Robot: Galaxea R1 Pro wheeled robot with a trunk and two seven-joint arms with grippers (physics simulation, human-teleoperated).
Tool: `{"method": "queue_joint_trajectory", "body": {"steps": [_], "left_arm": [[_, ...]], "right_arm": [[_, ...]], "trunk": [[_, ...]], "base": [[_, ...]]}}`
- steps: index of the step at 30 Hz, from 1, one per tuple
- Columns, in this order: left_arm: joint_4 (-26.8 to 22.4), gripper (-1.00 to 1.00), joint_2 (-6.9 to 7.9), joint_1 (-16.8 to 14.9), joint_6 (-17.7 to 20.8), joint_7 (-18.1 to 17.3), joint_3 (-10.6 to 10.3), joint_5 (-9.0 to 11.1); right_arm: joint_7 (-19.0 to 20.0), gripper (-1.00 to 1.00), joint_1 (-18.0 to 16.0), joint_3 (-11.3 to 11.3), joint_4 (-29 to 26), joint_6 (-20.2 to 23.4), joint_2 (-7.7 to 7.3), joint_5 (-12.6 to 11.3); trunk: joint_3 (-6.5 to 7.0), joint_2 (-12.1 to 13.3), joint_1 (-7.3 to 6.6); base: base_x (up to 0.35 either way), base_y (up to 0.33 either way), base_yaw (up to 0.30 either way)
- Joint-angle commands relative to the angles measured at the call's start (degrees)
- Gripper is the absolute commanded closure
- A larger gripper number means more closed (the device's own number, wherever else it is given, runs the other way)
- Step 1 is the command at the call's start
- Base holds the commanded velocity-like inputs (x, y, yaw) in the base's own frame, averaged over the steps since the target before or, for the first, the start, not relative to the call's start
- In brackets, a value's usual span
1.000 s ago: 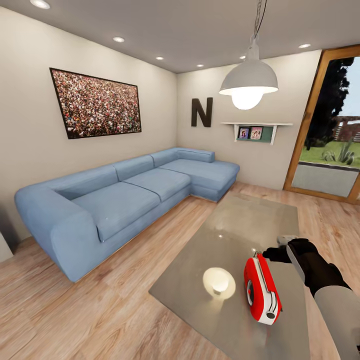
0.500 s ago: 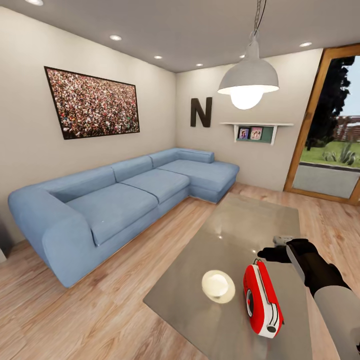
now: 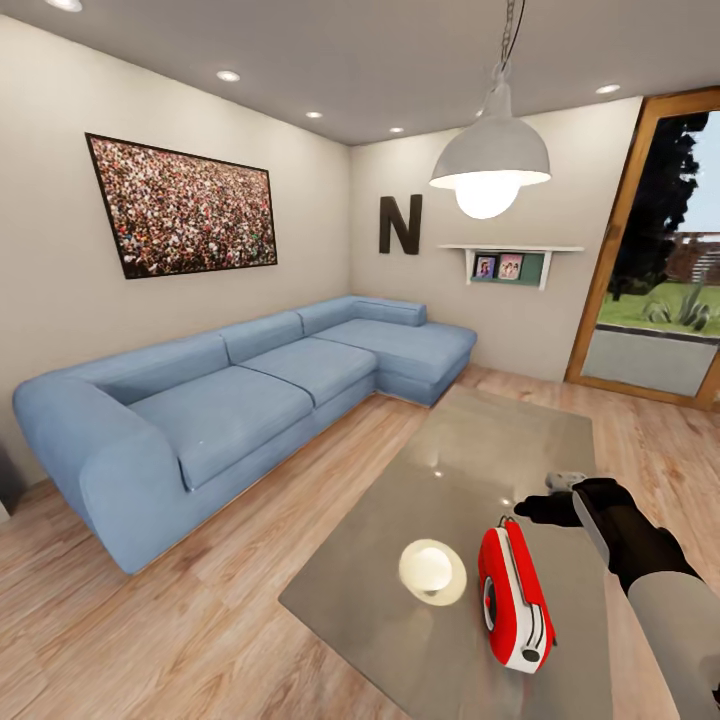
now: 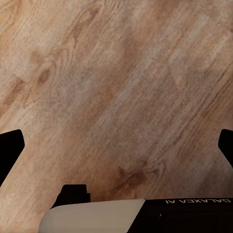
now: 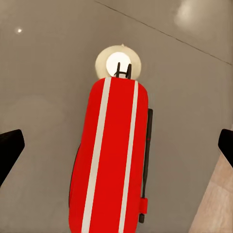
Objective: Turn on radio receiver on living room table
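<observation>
In the head view the living room's blue sofa [image 3: 230, 400] and grey table [image 3: 470, 560] are sliding slightly left as the camera shifts, while the radio receiver [image 3: 512, 597] is standing upright on the table just beside the right gripper [image 3: 535, 508]. In the right wrist view its widely parted fingers [image 5: 10, 150] are flanking the radio receiver [image 5: 109, 160], so a press looks near. In the left wrist view the left gripper's fingers [image 4: 10, 148] are spread open over the wood floor [image 4: 116, 87].

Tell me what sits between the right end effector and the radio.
Nothing: in the head view, the right end effector hovers just past the radio, over bare table.
</observation>
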Motion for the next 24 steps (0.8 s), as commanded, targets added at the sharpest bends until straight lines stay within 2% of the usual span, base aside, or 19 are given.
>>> {"method": "queue_joint_trajectory", "body": {"steps": [1,24], "left_arm": [[0.0,-1.0,0.0,0.0,0.0,0.0,0.0,0.0],[0.0,-1.0,0.0,0.0,0.0,0.0,0.0,0.0]], "right_arm": [[0.0,-1.0,0.0,0.0,0.0,0.0,0.0,0.0],[-0.2,-1.0,0.0,0.1,2.8,0.1,0.88,-0.1]], "trunk": [[0.0,0.0,0.0],[0.0,0.0,0.0]], "base": [[-0.001,-0.004,0.0],[0.0,0.0,0.0]]}}
